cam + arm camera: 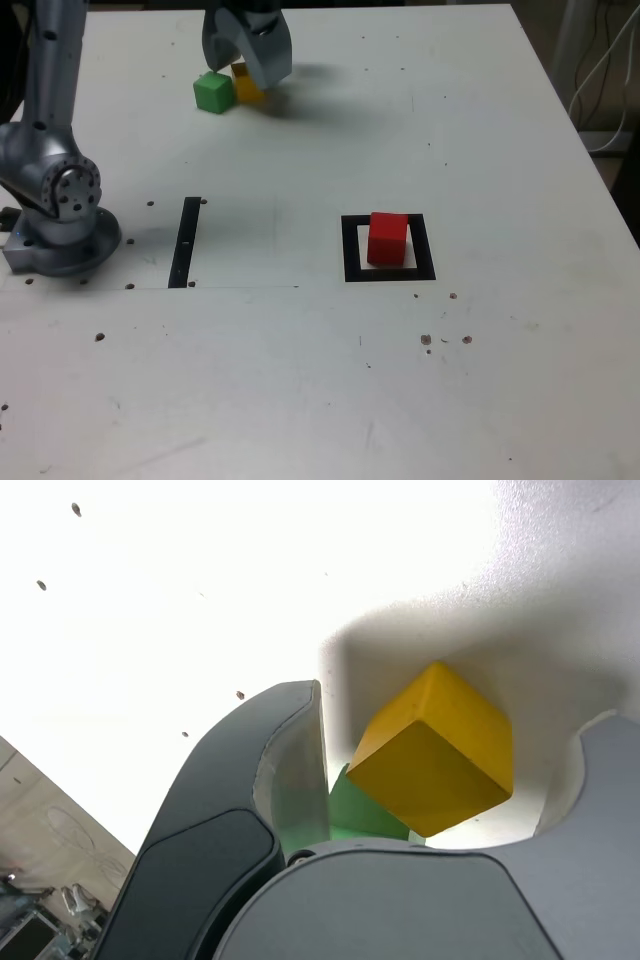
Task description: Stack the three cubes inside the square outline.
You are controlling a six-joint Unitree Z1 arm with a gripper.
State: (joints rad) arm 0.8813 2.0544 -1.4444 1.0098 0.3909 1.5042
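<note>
While the red cube (388, 238) sits inside the square outline (389, 272), the yellow cube (436, 751) is framed between the parted, untouching jaws of the gripper (440, 755), the green cube (213, 92) just beside it.

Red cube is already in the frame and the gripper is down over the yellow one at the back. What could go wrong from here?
1. The small green cube sits right against the small yellow cube; one finger of the grey gripper comes down at the green one's edge and could shove or catch it.
2. The jaws stand apart around the yellow cube, which lies skewed between them; closing may twist it or grip it crookedly.
3. The small red cube stands about centred in the black square outline, so the stacking base is no worry.
</note>
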